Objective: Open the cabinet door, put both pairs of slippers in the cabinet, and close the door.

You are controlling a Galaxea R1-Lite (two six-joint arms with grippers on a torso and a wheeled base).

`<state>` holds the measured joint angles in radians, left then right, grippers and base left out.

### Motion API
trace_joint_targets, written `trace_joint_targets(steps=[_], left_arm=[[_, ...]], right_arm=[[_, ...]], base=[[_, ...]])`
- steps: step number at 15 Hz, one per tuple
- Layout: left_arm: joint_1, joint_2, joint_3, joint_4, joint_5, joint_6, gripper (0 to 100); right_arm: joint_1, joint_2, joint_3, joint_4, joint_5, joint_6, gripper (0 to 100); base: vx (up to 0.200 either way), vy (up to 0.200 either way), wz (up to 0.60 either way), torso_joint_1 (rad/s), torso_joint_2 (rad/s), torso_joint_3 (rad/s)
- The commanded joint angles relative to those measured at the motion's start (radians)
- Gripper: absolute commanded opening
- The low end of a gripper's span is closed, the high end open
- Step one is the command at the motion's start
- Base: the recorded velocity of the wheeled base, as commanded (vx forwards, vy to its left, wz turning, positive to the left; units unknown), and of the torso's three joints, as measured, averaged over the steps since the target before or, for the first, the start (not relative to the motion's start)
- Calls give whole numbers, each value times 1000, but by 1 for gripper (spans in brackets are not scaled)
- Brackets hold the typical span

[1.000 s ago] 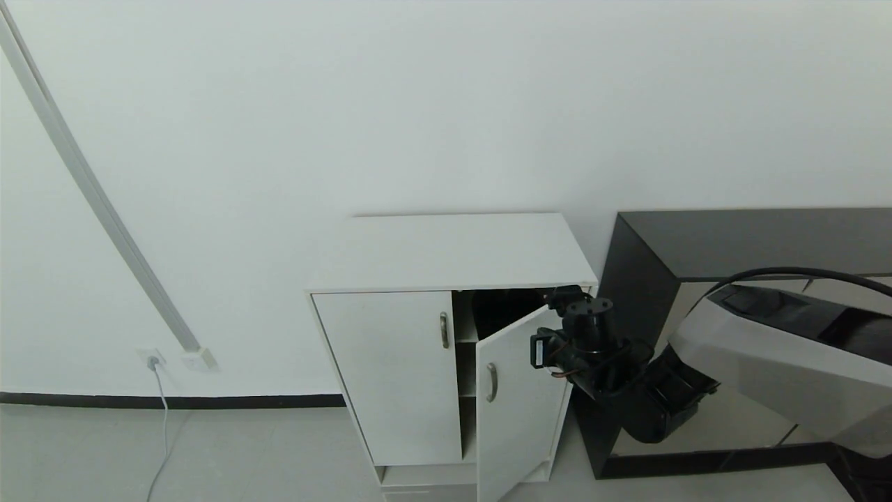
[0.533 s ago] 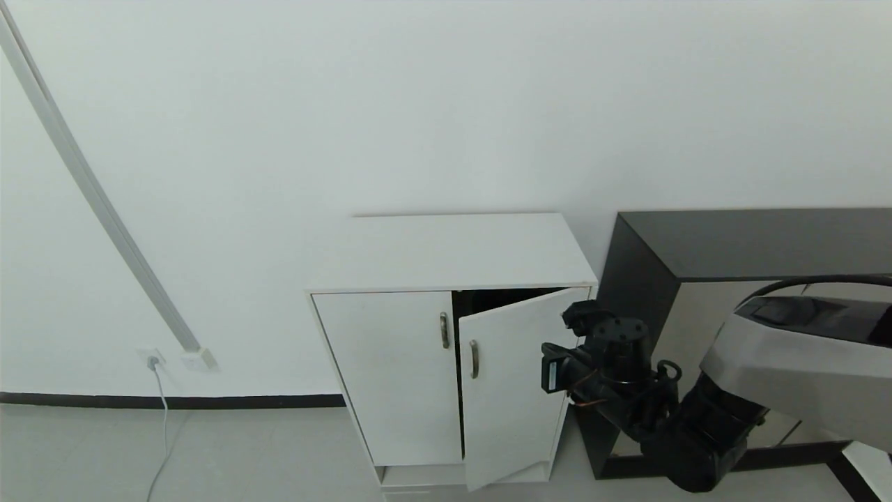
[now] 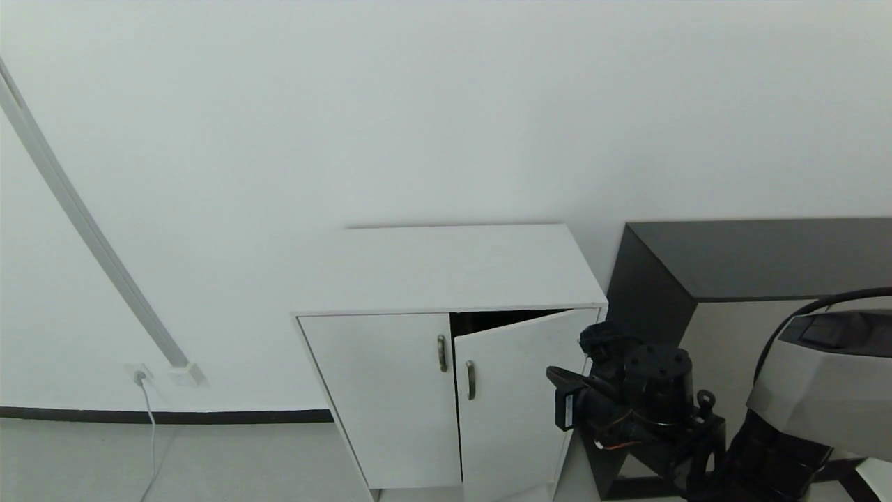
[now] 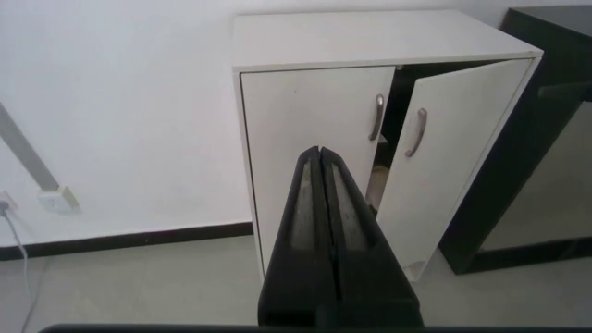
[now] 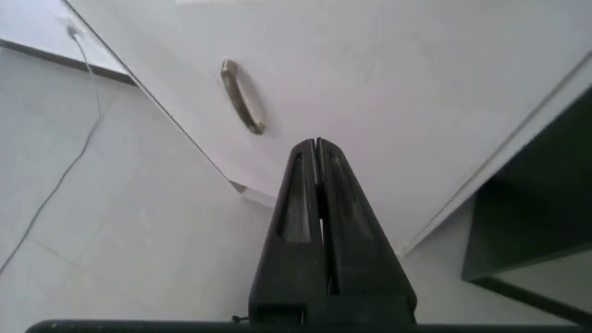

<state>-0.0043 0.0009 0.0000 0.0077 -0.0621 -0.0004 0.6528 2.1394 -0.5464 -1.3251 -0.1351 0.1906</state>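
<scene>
The cabinet (image 3: 453,272) has its right door (image 3: 516,390) slightly ajar, seemingly a stiff, light hinged panel best pushed flat near the handle (image 3: 470,380), with the right gripper (image 5: 319,148) close before it, fingers pressed together as on the left gripper (image 4: 320,155).

No legible text or signs.

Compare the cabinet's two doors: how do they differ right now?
The left door sits flush and shut; the right door stands ajar, a dark gap showing along its top. The shut right gripper points at the right door, not the left door. Both are white with a vertical metal handle by the middle seam.
</scene>
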Motion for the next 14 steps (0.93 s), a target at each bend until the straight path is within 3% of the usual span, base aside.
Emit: trace_joint_targets(steps=[1, 14], left_arm=[[0, 1, 0, 0, -1, -1, 0], [0, 1, 0, 0, -1, -3, 0]], right_arm=[[1, 27, -15, 0, 2, 0, 0], [-64, 283, -297, 10, 0, -7, 0]], base=[[0, 0, 0, 0, 0, 0], [0, 0, 0, 0, 0, 0]])
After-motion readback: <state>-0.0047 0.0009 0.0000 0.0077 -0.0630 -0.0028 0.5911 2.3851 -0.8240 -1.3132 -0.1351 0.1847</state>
